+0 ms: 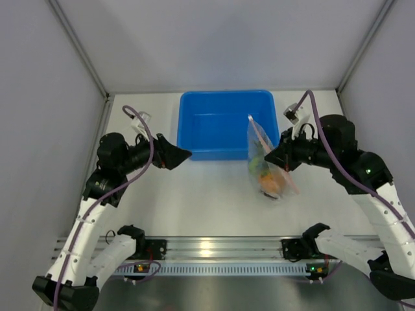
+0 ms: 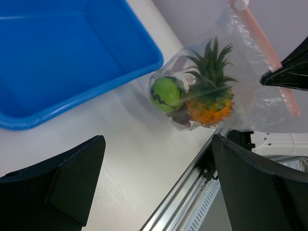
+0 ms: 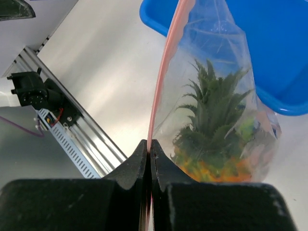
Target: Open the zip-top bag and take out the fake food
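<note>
Bag position | zip-top bag (image 1: 267,162) hangs by near right corner of blue tub (image 1: 194,107), over counter (image 1: 207,207) | right pincer (image 3: 149,144) clamped on middle of zip strip (image 2: 260,41) | left pincer (image 1: 187,154) jaws apart, well apart to bag's left, aimed at it | strip runs far-to-near; free far end likely left's grab point | pineapple (image 2: 210,103) and green fruit (image 2: 166,94) clear inside, grapes (image 2: 180,118) mostly hidden | seal open or closed: cannot tell

Robotics lab cell, plain grey panel walls (image 1: 227,39) around a white table (image 1: 207,207), aluminium rail (image 1: 220,249) along its near edge.
</note>
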Available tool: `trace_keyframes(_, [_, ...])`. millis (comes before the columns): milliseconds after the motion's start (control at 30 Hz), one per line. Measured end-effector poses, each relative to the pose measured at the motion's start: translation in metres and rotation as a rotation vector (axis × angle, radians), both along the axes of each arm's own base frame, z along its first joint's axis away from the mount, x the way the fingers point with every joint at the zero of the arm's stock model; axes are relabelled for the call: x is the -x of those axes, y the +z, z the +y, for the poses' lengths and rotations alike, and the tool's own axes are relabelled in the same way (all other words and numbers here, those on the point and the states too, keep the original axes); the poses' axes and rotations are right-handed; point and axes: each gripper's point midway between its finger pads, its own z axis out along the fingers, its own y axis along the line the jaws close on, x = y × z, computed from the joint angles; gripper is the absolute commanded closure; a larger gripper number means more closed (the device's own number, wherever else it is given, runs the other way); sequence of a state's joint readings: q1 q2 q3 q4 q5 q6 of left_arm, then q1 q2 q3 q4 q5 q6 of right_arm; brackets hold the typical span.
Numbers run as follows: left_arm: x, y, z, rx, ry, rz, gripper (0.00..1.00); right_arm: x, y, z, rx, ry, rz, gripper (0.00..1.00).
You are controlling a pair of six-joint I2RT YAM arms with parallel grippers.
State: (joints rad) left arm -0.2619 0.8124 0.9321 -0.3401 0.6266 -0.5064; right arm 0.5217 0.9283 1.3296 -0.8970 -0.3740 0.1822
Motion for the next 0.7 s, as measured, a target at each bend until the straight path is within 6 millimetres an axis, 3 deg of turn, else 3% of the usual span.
trace_keyframes(133, [0.01,0.024,-0.016,0.101,-0.081,-0.111,0.02,0.005,0.021,-0.012,0.072,0.011,-0.041,1.0])
trace_keyframes(333, [0.029,0.041,-0.055,0.172,-0.231,-0.249,0.02,0.023,0.044,-0.011,0.155,0.095,-0.099,1.0])
trace_keyframes(533, [0.039,0.028,-0.102,0.143,-0.387,-0.311,0.02,0.044,0.033,-0.001,0.241,0.236,-0.104,1.0])
trace_keyframes(700, [0.044,0.023,-0.119,0.13,-0.458,-0.362,0.02,0.061,0.021,0.019,0.286,0.372,-0.098,1.0])
